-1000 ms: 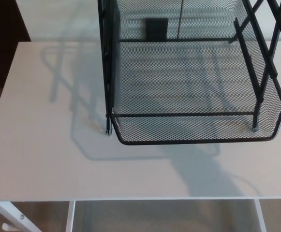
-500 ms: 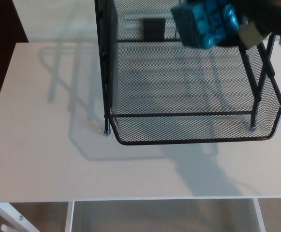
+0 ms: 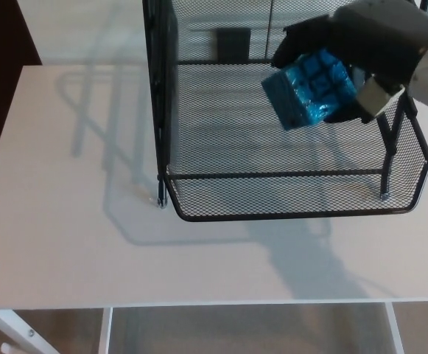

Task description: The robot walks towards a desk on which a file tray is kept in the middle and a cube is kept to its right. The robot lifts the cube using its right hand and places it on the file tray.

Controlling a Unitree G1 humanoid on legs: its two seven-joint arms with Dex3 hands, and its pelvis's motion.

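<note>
Right, my right hand (image 3: 365,51) is closed around the blue cube (image 3: 309,88), black fingers wrapped over its top and far side, and the cube is tilted. Just below the hand lies the black mesh tray (image 3: 295,212) on the white counter (image 3: 88,243). The cube's faces are too blurred to read.

A plain white desk (image 3: 74,243) takes up nearly everything in front of me, its matte top lit softly and crossed by pale grey shadows (image 3: 302,258). Beyond its far left corner stands something dark brown (image 3: 0,66), too dim to make out. Under the near edge a white frame leg (image 3: 11,324) slants over a brownish floor (image 3: 66,332).
</note>
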